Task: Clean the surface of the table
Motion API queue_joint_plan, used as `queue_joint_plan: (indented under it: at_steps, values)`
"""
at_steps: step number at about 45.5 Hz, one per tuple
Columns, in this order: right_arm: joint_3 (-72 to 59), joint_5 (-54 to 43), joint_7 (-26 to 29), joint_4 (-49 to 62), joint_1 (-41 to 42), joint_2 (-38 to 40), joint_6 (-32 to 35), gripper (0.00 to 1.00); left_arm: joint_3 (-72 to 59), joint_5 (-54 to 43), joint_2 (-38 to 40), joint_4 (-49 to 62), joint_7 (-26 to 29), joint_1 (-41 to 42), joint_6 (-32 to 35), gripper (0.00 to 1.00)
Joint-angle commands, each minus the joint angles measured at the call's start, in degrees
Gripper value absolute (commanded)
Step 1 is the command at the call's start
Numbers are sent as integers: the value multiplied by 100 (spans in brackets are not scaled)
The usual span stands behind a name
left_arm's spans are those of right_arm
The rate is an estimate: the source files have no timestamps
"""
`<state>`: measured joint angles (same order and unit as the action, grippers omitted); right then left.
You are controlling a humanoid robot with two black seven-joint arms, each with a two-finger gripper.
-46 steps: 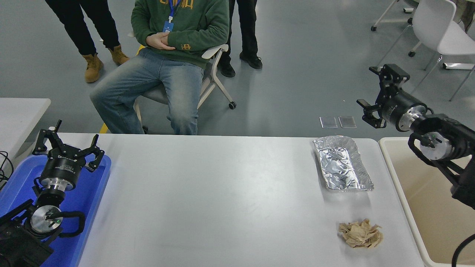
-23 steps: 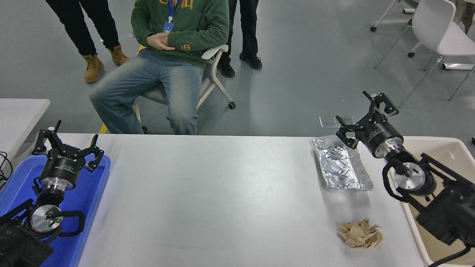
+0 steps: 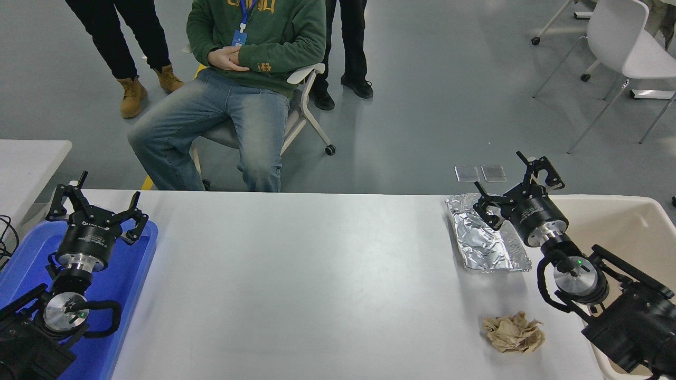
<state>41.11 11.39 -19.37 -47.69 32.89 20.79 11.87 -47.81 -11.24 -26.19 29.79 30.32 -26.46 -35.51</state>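
The wide white table surface [image 3: 317,274] fills the lower picture. A crumpled silver foil tray [image 3: 483,240] lies at its far right. A crumpled brown paper wad [image 3: 512,332] lies near the front right. My right gripper [image 3: 515,190] is open and empty, hovering over the foil tray's far right rim. My left gripper [image 3: 95,203] is open and empty, parked over the blue tray [image 3: 127,274] at the lower left.
A beige bin [image 3: 628,227] stands beside the table's right edge, under my right arm. A smaller white table [image 3: 26,158] shows at the left edge. A seated person [image 3: 248,63] faces the table's far side, others stand behind, and a white chair [image 3: 618,37] is at top right.
My right arm has swung in from the raised far right, down and leftward, until its open gripper hovers over the foil tray. The left arm, foil tray and paper wad have not moved.
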Motion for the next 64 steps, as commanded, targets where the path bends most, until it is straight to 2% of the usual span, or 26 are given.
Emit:
queue_joint_plan:
  at_steps: [1, 21, 28, 46, 64]
  values:
    - [19, 13, -14, -4, -37, -14, 44, 100, 0, -1, 0, 0, 0, 1, 0, 100]
    - [28, -22, -14, -21, -28, 4, 70, 100, 0, 0, 0, 0, 0, -8, 0, 100]
    - [-68, -329, -14, -118, 42, 144, 70, 100, 0, -1, 0, 0, 0, -8, 0, 100]
    - [-226, -2720, 4, -417, 367, 1023, 26, 100, 0, -1, 0, 0, 0, -8, 0, 100]
    - [-1070, -5101, -5, -435, 1272, 1753, 44, 100, 0, -1, 0, 0, 0, 1, 0, 100]
